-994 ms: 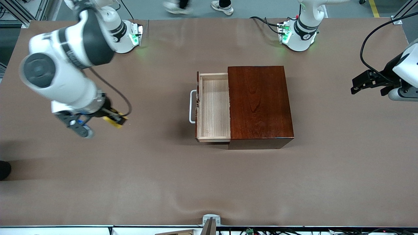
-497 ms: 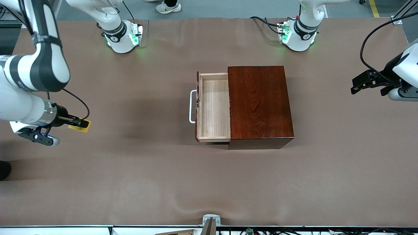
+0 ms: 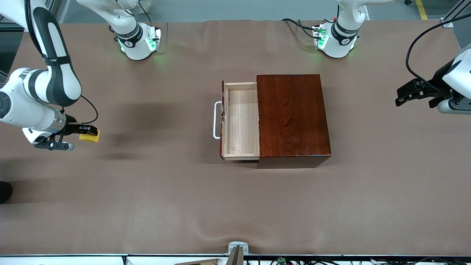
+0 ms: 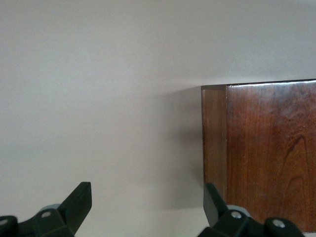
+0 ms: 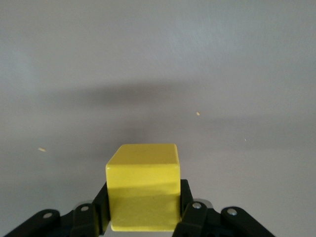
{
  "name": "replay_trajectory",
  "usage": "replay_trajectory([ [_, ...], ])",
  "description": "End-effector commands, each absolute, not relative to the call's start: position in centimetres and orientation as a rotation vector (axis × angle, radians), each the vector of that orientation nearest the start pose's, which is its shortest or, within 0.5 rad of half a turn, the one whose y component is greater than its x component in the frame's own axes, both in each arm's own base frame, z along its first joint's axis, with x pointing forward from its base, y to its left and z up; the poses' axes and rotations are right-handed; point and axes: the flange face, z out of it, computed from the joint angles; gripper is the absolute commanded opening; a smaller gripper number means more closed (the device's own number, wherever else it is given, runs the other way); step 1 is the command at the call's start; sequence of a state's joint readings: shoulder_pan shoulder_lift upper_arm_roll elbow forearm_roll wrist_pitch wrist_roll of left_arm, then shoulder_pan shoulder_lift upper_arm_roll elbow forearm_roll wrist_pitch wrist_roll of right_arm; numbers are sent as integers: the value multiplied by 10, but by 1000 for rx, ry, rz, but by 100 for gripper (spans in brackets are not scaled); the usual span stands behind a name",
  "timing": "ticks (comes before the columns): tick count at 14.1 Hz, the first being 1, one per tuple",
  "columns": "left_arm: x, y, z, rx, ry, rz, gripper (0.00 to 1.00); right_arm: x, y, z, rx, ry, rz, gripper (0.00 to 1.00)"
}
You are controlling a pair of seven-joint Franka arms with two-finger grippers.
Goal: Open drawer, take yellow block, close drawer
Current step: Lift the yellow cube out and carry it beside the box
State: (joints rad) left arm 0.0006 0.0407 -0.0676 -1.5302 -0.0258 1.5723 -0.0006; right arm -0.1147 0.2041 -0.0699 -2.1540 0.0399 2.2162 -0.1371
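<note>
The right gripper [image 3: 89, 129] is clenched on the block [image 3: 90, 137], up over bare table [image 3: 235, 206] at the right arm's end, well apart from the drawer [image 3: 241, 121]. In the front view its dark fingers cover much of the block, leaving only a yellow corner in sight. The right wrist view shows more: the block [image 5: 143, 186] sits square between the two fingers [image 5: 190, 217], whose lower parts are cut off by the frame edge, with plain table under it.

The drawer stands pulled out of the box [image 3: 292, 117], its plywood floor bare and its white handle [image 3: 216, 120] pointing toward the right arm's end. Only the front view shows the drawer.

The left arm waits. Its gripper [image 3: 404, 96] hangs over the table at the left arm's end, partly cut off at the frame edge. In the left wrist view its fingers [image 4: 79, 201] stand released, wide apart, only their tips showing, with a corner of the box [image 4: 266, 143] in sight.
</note>
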Motion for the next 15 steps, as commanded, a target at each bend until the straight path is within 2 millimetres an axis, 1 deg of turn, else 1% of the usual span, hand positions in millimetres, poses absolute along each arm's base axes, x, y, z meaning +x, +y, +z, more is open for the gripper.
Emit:
replay_trajectory([
  [1,568,-39,625,-3149,114,-5,100,499,-110,271,-3082,80,208,0],
  [5,568,-40,625,-3149,118,-5,100,479,-118,241,-3076,82,239,0],
  [6,568,-40,625,-3149,118,-5,100,476,-125,234,-3075,83,241,0],
  [7,568,-40,625,-3149,118,-5,100,473,-130,222,-3068,76,267,0],
  [10,567,-40,625,-3149,121,-5,100,471,-132,202,-3063,84,293,0],
  [12,568,-39,625,-3149,118,-5,100,471,-130,199,-3062,90,298,0],
  [15,568,-41,625,-3149,123,-7,100,476,-118,201,-3056,80,298,0],
])
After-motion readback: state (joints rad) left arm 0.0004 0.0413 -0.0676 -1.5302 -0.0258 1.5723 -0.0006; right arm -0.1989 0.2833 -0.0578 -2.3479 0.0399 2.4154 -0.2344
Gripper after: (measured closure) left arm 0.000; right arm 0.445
